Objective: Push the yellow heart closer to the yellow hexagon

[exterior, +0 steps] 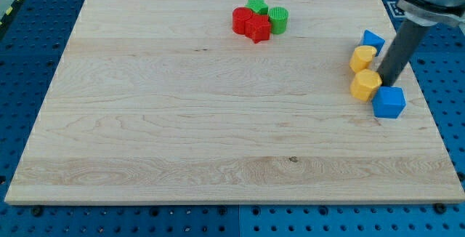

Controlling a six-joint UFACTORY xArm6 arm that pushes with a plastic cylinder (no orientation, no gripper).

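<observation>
The yellow heart (362, 57) lies near the board's right edge. The yellow hexagon (365, 85) sits just below it, almost touching. My rod comes down from the view's top right, and my tip (383, 79) rests just right of the two yellow blocks, beside the hexagon's upper right side. A blue block (373, 40) sits above the heart. A blue cube (389, 102) lies below and right of the hexagon, touching it.
A cluster at the top centre holds a red cylinder (240, 19), a red star-like block (257, 28), a green star (256, 6) and a green cylinder (278, 19). The wooden board (182, 121) lies on a blue perforated table. The board's right edge is close to the blocks.
</observation>
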